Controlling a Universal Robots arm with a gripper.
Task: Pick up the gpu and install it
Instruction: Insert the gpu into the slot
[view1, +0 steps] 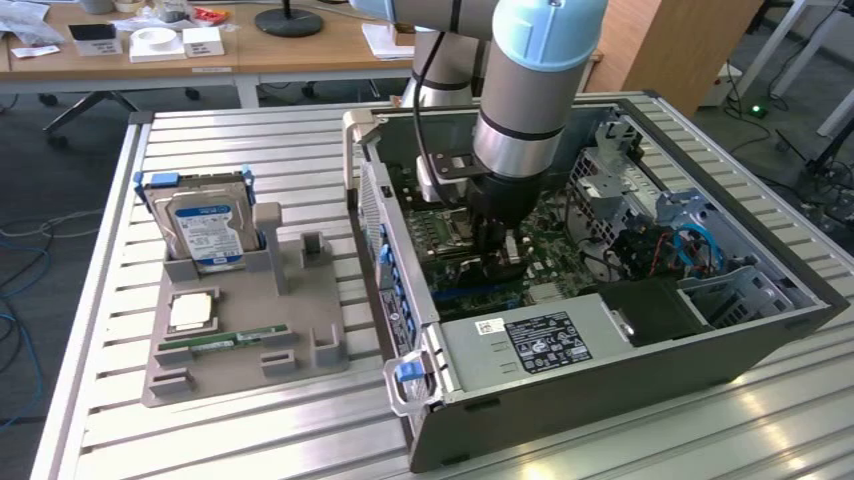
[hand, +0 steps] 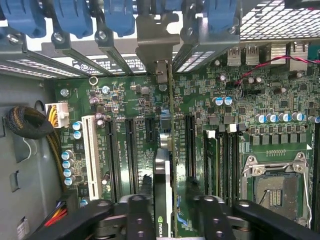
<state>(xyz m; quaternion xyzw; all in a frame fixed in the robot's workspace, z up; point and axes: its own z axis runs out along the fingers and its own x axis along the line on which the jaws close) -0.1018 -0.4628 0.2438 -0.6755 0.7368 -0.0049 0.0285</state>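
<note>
The gpu (hand: 163, 170) stands on edge in a slot of the green motherboard (hand: 250, 100), seen end-on as a thin dark card. Its silver end bracket (hand: 155, 35) sits at the case's rear slot openings. My gripper (hand: 173, 201) straddles the card with its black fingers (hand: 141, 212) on either side and a small gap showing on each side, so it is open. In the exterior view my gripper (view1: 501, 258) reaches straight down into the open computer case (view1: 747, 330), low over the motherboard (view1: 447, 235).
Blue slot latches (hand: 70, 17) line the rear of the case. An empty CPU socket (hand: 275, 190) and memory slots lie beside the card. Left of the case in the exterior view, a grey tray (view1: 314, 300) holds a hard drive (view1: 207, 235), a memory stick (view1: 220, 343) and a chip (view1: 191, 312).
</note>
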